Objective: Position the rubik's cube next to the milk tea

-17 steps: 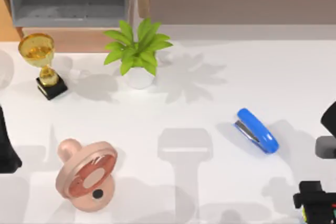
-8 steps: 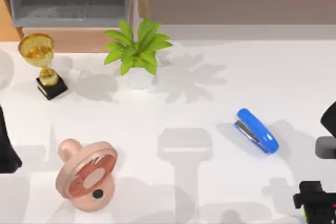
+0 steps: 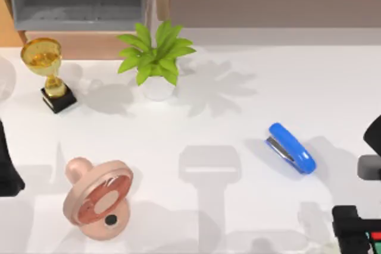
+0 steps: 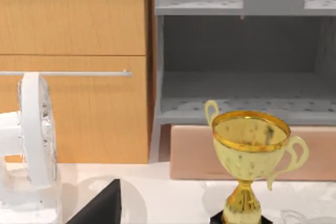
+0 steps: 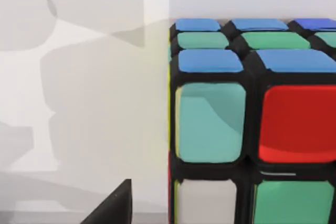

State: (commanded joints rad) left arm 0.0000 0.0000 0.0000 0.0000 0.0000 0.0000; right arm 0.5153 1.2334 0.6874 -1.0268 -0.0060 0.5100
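Note:
The rubik's cube (image 5: 252, 124), black-framed with blue, teal, red and green squares, stands on the white table close in front of my right wrist camera. In the top view a sliver of the rubik's cube (image 3: 375, 239) peeks out beside my right gripper (image 3: 356, 233) at the table's front right corner. One dark finger (image 5: 113, 208) shows beside the cube with bare table between them, so this gripper is open. My left gripper (image 3: 7, 171) is parked at the left edge, open with nothing in it. The milk tea is out of view.
A blue stapler (image 3: 290, 148) lies right of centre. A large pink fan (image 3: 98, 197) sits front left, a gold trophy (image 3: 49, 72) back left and a potted plant (image 3: 156, 63) at the back. A white fan (image 4: 31, 145) stands left of the trophy and grey shelves (image 4: 241, 66) behind it.
My right gripper has shifted slightly to the left, and the cube's visible sliver now shows at its right side instead of its left. Everything else is still.

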